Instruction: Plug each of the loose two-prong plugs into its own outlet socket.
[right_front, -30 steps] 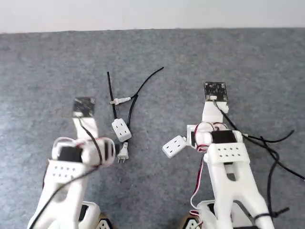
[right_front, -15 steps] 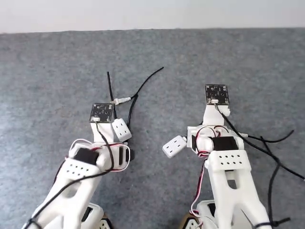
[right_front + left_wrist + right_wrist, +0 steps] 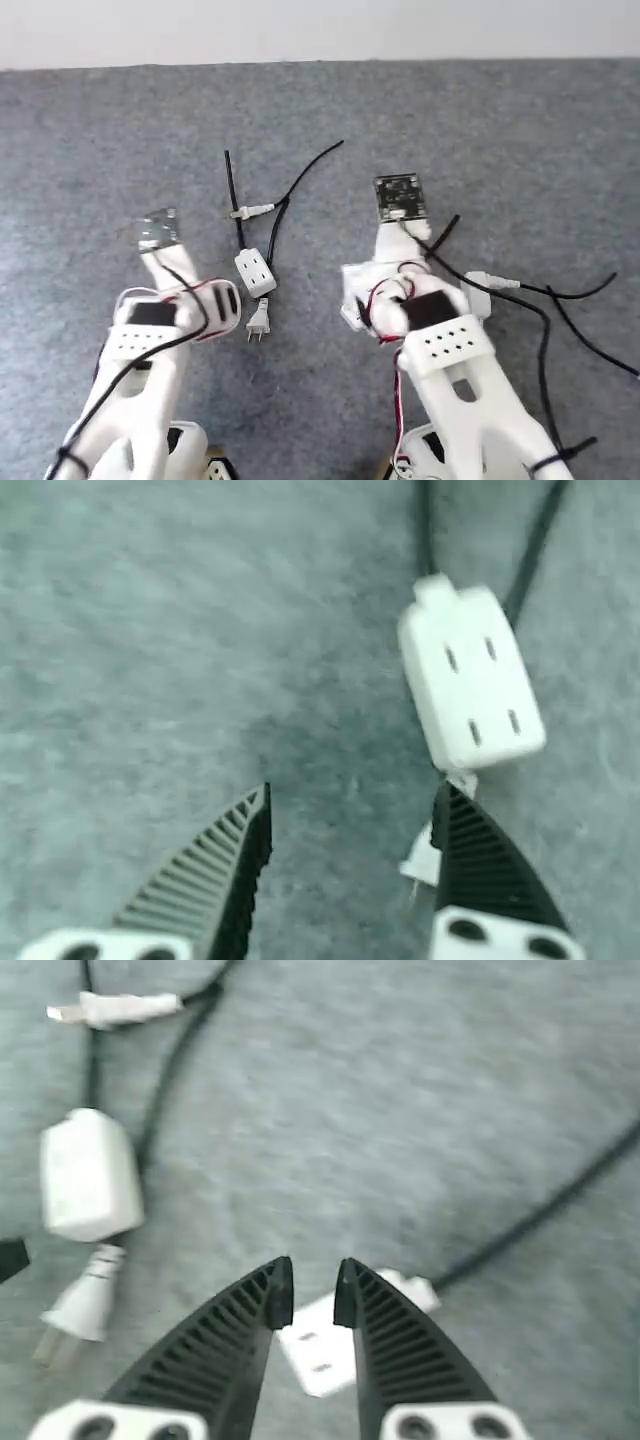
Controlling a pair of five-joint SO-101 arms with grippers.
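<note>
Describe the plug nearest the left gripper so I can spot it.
Between the arms lies a white outlet block on a black cord. The plug lies on its near side, prongs toward the arm bases; the other white plug lies beyond the block.

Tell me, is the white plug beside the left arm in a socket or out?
Out: the plug lies on the carpet, prongs bare.

Table cover (image 3: 520, 130) mottled grey. Outlet socket (image 3: 254, 271) and plug (image 3: 259, 322) white; cords (image 3: 424, 510) black. Arm shells (image 3: 455, 345) white, wiring (image 3: 385, 290) red and white. Left gripper (image 3: 355, 795): black fingers (image 3: 225, 870), ribbed inner faces.
</note>
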